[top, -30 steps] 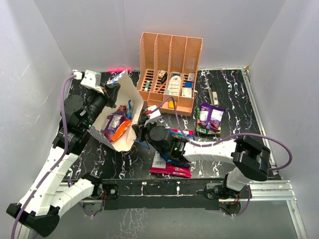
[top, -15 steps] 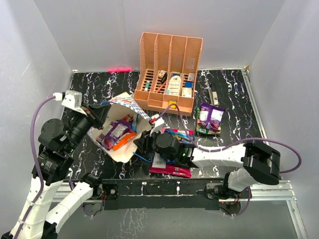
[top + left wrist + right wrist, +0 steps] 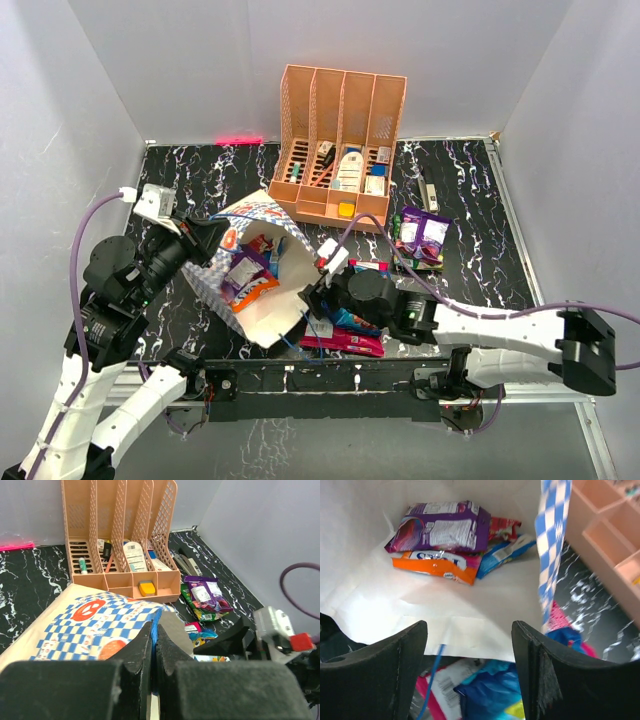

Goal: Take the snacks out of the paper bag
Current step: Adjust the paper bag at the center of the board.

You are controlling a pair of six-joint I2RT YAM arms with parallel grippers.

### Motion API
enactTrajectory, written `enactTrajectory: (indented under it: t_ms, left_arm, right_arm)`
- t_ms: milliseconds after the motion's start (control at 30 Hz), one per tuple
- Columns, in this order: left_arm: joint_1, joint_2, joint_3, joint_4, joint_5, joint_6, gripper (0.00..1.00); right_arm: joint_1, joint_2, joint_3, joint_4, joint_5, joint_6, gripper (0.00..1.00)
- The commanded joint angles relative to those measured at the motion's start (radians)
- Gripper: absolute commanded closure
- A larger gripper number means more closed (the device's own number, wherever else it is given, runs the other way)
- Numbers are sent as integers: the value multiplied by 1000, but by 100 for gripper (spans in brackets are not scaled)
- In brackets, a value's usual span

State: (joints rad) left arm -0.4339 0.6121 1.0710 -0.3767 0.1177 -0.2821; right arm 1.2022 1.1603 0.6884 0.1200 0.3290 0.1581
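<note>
The paper bag lies tipped on its side, its white mouth facing the front right. My left gripper is shut on a blue string handle at the bag's upper rim, pinched between the fingertips. Inside the bag lie snacks: a purple packet, an orange one, a blue one and a red one. My right gripper stands open just outside the bag's lower lip, nothing between its fingers. Under it lie a blue packet and a pink one.
An orange slotted organizer with small bottles and boxes stands at the back. Purple and green packets lie to its right front. White walls close in on both sides. A thin blue string handle hangs from the bag's lip.
The left arm has swung the bag down and toward the front right, turning its checked side up. The right gripper has opened and drawn back from the bag's mouth.
</note>
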Motion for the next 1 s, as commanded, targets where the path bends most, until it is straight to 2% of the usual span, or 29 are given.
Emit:
enactTrajectory:
  t_ms: [0, 167, 433, 533, 767, 967]
  left_arm:
    - [1, -11, 31, 5, 22, -25, 100]
    - [1, -14, 35, 9, 29, -39, 100]
    - [1, -12, 44, -7, -6, -66, 100]
    - [1, -7, 59, -32, -33, -75, 100]
    - [2, -12, 73, -69, -92, -98, 100]
    - [1, -17, 65, -71, -97, -102, 100]
  right_arm:
    - [-3, -112, 25, -47, -139, -396, 29]
    - [-3, -158, 41, -64, -406, -700, 27]
    - [-1, 82, 149, 56, -563, -792, 33]
    - [-1, 181, 189, 114, -565, -840, 35]
    - [-5, 411, 279, 174, -442, -1031, 39]
    - [-54, 534, 337, 211, -421, -1063, 44]
